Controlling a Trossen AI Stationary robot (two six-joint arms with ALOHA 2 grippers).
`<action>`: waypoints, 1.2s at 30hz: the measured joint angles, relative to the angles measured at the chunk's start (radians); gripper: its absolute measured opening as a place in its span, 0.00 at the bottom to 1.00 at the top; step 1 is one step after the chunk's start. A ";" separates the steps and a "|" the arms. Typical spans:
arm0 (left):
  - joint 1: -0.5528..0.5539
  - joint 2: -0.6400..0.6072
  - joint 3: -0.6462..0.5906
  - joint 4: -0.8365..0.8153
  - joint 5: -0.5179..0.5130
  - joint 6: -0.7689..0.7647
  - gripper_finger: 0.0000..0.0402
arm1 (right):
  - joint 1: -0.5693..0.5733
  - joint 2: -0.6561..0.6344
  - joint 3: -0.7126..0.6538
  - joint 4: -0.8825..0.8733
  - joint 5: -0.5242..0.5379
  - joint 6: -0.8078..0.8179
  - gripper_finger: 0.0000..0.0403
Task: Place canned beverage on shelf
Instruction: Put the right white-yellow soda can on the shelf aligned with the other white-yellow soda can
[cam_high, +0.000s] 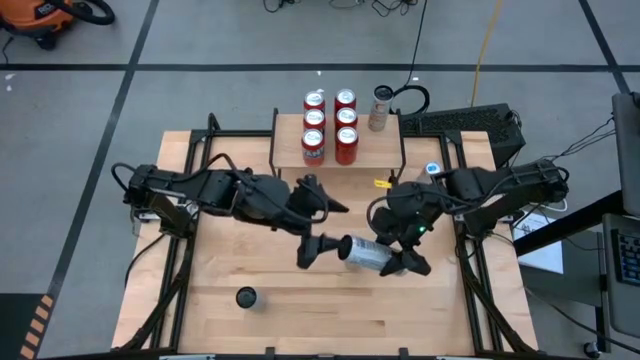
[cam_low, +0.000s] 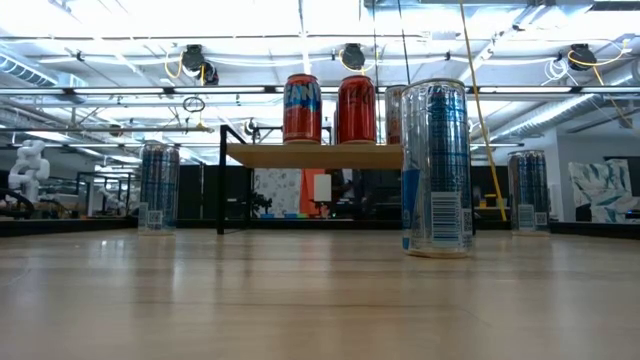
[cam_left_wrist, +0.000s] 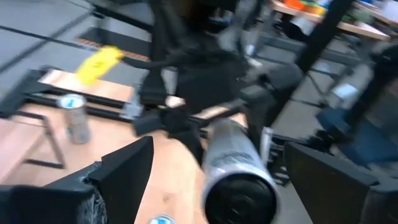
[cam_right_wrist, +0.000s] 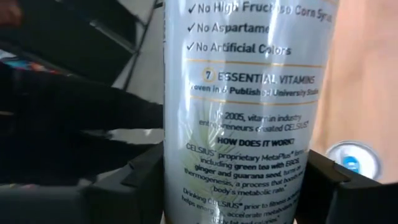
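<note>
A silver canned beverage (cam_high: 365, 252) lies nearly level above the table's middle, with my right gripper (cam_high: 398, 252) shut on it. My left gripper (cam_high: 322, 232) is open just left of the can. In the left wrist view its fingers (cam_left_wrist: 127, 174) stand on either side of the can's dark end (cam_left_wrist: 239, 196) with gaps showing. The shelf (cam_high: 340, 160) stands at the table's far edge and carries several red cans (cam_high: 330, 125) and a silver one (cam_high: 380, 108). Neither gripper shows in the low view. My right gripper pinches the can's side wall (cam_right_wrist: 239, 155) between its two fingers (cam_right_wrist: 140, 180), toward the can's right end. The fingers slant down from the table's far right and lie across the can. The can is lifted clear of the table, nearly level, its free end toward my left gripper.
A silver can with a blue top (cam_high: 432, 170) stands on the table right of the shelf, beside a yellow tag (cam_high: 382, 183). In the low view a tall silver can (cam_low: 435, 165) stands in front of the shelf (cam_low: 315, 155). A small dark round object (cam_high: 245, 297) sits near the front edge.
</note>
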 joint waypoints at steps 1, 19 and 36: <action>-0.001 0.000 0.000 0.000 0.017 0.005 0.90 | -0.006 0.000 0.000 0.000 -0.023 0.000 0.58; -0.057 0.034 -0.001 -0.006 -0.040 0.086 0.90 | -0.086 0.000 0.002 0.014 -0.155 -0.010 0.58; -0.038 0.064 -0.001 -0.038 0.024 0.047 0.90 | -0.091 0.002 0.002 0.030 -0.152 0.010 0.58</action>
